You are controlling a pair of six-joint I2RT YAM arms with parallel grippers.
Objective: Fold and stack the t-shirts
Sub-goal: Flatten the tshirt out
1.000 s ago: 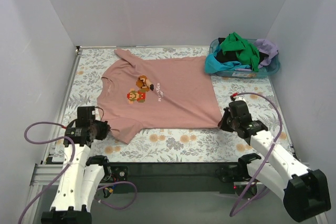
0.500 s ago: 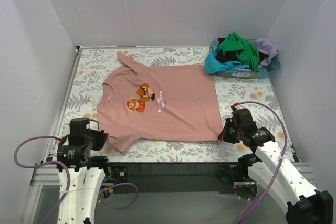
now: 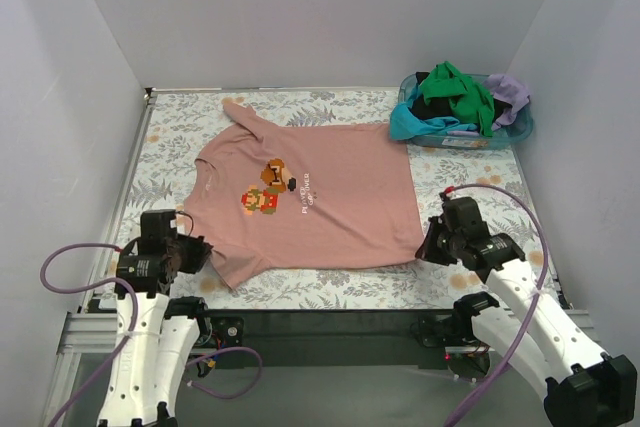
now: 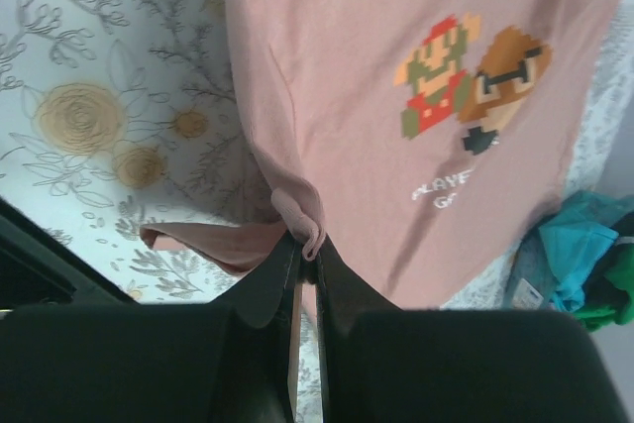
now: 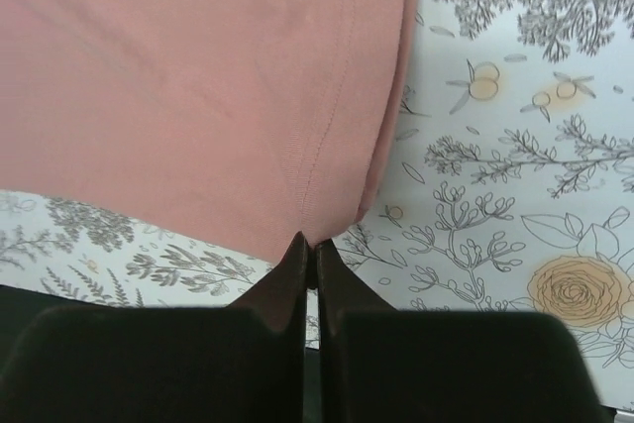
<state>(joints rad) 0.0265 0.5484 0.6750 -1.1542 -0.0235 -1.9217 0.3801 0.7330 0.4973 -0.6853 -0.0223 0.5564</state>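
The dusty pink t-shirt [image 3: 320, 202] lies spread print-up on the floral table. Its cartoon print shows in the left wrist view [image 4: 466, 81]. My left gripper [image 3: 203, 255] is shut on the shirt's near-left sleeve, with a bunched fold of pink cloth [image 4: 302, 215] pinched between the jaws. My right gripper [image 3: 427, 248] is shut on the shirt's near-right hem corner [image 5: 317, 215]. Green, black, turquoise and lilac t-shirts [image 3: 455, 97] are piled in the blue basket at the back right.
The blue plastic basket [image 3: 512, 134] stands at the table's back right corner. White walls close in the left, back and right sides. The black table edge [image 3: 320, 319] runs along the front, close below both grippers.
The shirt was drawn toward the front edge. Since half a second ago the left gripper rose and shifted slightly right with the sleeve; the right gripper also rose a little.
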